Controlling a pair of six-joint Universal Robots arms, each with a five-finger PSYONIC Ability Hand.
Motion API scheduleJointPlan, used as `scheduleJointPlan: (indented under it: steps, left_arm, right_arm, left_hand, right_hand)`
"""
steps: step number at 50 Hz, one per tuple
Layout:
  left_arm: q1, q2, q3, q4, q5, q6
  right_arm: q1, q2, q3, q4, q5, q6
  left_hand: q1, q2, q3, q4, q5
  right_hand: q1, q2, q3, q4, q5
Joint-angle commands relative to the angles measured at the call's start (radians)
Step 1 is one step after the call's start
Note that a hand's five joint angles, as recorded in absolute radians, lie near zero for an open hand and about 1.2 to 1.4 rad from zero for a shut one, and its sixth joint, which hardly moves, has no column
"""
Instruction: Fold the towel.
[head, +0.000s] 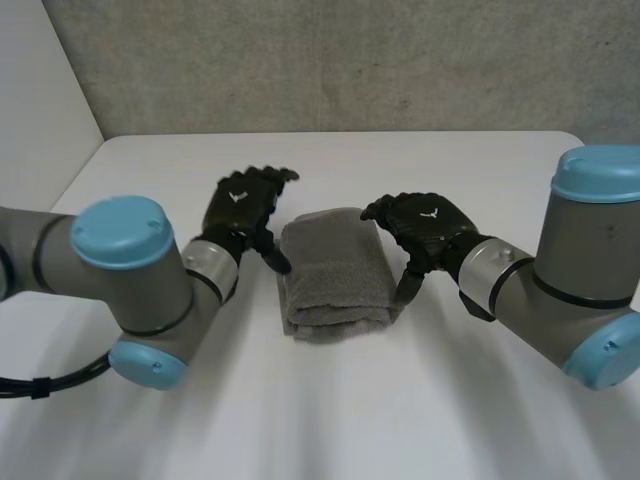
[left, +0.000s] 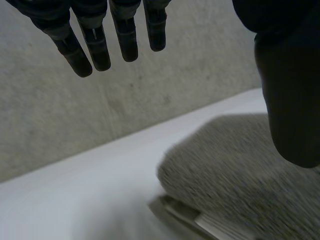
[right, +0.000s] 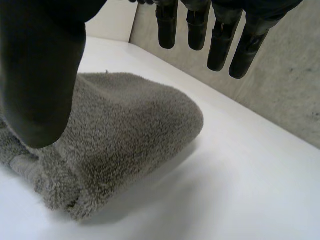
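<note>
The grey towel lies folded in a thick bundle mid-way across the white counter, the left robot hand and right robot hand just beside its two side edges, fingers loosely extended, holding nothing.

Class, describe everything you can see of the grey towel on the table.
The towel is grey, thick, fluffy cloth, folded into a compact rectangular bundle, with stacked layers showing at its near end. It lies flat on the white table between the left hand and the right hand, both open, a thumb close beside each long side; whether either touches it cannot be told.
</note>
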Motion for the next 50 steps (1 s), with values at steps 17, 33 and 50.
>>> scheduleJointPlan:
  steps: [17, 33, 50]
  left_arm:
    - [-0.051, -0.113, 0.078, -0.091, -0.001, 0.018]
    - [0.058, 0.311, 0.041, -0.322, -0.059, 0.045]
    - [0.115, 0.467, -0.045, -0.364, -0.089, 0.058]
  right_arm:
    - [0.010, 0.192, -0.215, 0.006, 0.002, 0.030]
    - [-0.050, -0.245, -0.117, 0.016, 0.250, 0.125]
    - [-0.055, -0.249, -0.084, 0.109, 0.298, 0.078]
  left_hand:
    - [-0.072, -0.067, -0.060, -0.073, -0.211]
    - [-0.081, -0.076, -0.069, -0.082, -0.219]
    - [-0.081, -0.076, -0.069, -0.082, -0.219]
  right_hand:
    - [-0.058, -0.076, -0.074, -0.081, -0.059]
    - [-0.058, -0.076, -0.074, -0.081, -0.059]
    - [-0.058, -0.076, -0.074, -0.081, -0.059]
